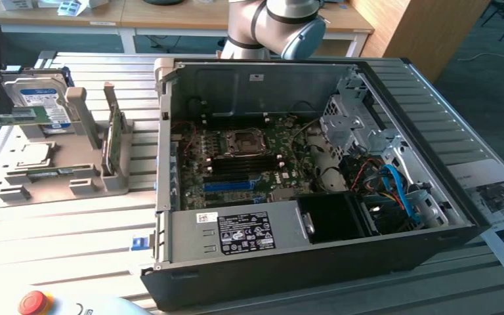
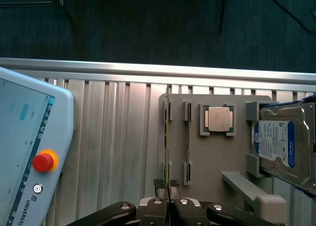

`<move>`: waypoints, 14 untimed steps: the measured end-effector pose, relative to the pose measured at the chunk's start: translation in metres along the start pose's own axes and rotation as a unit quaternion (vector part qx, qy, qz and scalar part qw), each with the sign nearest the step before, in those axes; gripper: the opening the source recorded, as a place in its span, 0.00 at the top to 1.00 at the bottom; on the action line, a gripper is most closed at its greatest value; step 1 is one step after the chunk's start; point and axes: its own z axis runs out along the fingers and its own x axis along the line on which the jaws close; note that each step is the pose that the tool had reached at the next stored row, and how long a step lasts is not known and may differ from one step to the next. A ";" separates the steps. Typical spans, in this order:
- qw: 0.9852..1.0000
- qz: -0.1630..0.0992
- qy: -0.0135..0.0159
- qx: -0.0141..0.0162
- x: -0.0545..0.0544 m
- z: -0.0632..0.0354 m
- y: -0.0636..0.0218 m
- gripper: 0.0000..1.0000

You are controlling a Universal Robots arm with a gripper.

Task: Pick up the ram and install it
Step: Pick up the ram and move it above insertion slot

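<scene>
Ram (image 2: 167,137) sat edge-on between the fingertips of the gripper (image 2: 167,184), which was clamped tight around its middle, above the gray holder (image 2: 212,157) beside the hard drive (image 2: 281,142).

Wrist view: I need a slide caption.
Gripper shut on the edge-on ram over the grey tray holding a processor and hard drive.

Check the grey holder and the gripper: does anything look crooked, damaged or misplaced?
Nothing stands out. The gripper is shut on the ram, which looks straight; the processor lies flat in its pocket on the grey holder.
</scene>
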 end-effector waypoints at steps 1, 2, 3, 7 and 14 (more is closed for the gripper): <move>1.000 0.000 0.000 0.000 0.000 -0.0009 0.0001 0.88; 1.000 0.000 0.000 0.000 0.000 -0.0019 0.0001 0.88; 1.000 0.000 0.001 0.000 0.000 -0.0030 0.0001 0.88; 1.000 0.000 0.002 0.000 0.000 -0.0071 0.0003 0.88; 1.000 0.000 0.003 0.000 0.000 -0.0128 0.0006 0.88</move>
